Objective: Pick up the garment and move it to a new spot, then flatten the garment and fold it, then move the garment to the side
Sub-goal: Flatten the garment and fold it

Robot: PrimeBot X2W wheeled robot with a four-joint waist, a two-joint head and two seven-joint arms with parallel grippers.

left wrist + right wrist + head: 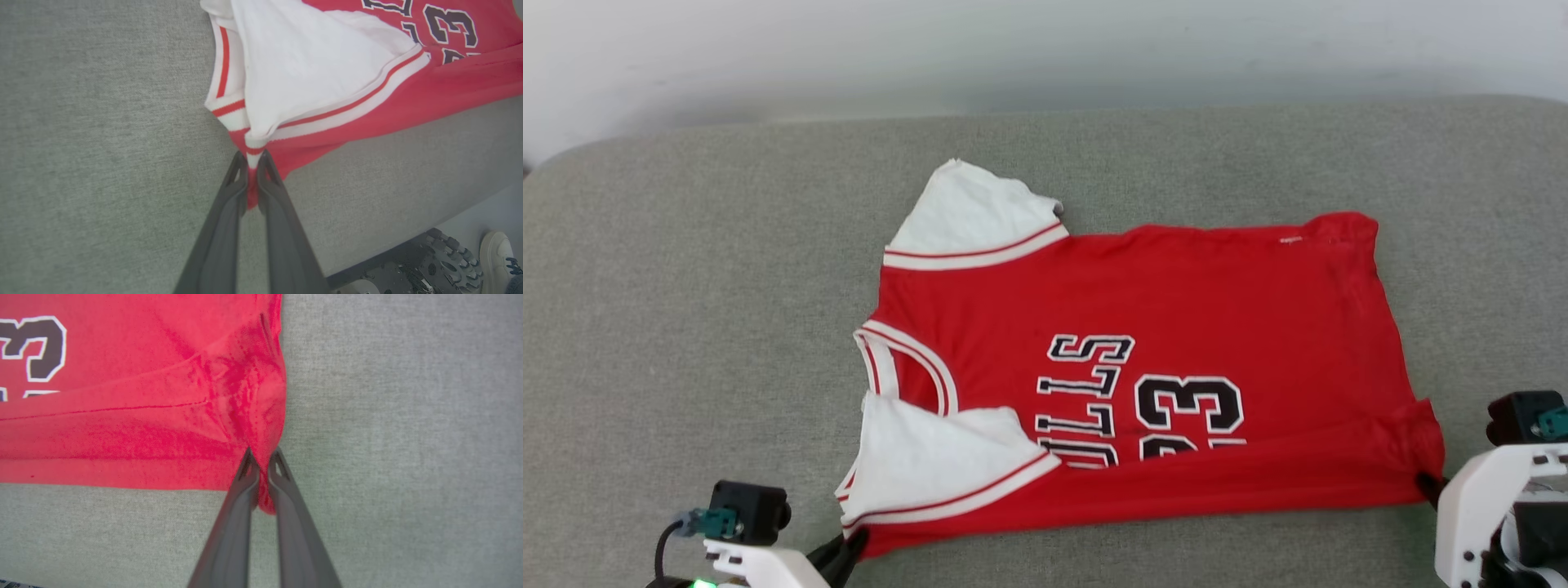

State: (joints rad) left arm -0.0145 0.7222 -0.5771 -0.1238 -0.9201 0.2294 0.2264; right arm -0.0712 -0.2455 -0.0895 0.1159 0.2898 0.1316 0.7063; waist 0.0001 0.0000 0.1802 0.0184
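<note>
The garment (pixel 1176 327), a red jersey with white sleeves, striped trim and black lettering with 23, lies spread sideways on the grey cushion, collar to the left, its near edge folded up over the print. My left gripper (pixel 848 549) is shut on the garment's near left corner by the white sleeve; the left wrist view shows the striped trim and red cloth (pixel 286 81) pinched between the fingers (pixel 253 159). My right gripper (pixel 1427 487) is shut on the near right hem corner; the right wrist view shows bunched red fabric (pixel 163 416) clamped between its fingers (pixel 261 455).
The grey cushion (pixel 686 286) stretches wide on both sides of the garment, with a pale wall behind. In the left wrist view the cushion's front edge, a wheeled base (pixel 429 261) and a person's white shoe (pixel 498 253) appear at the lower right.
</note>
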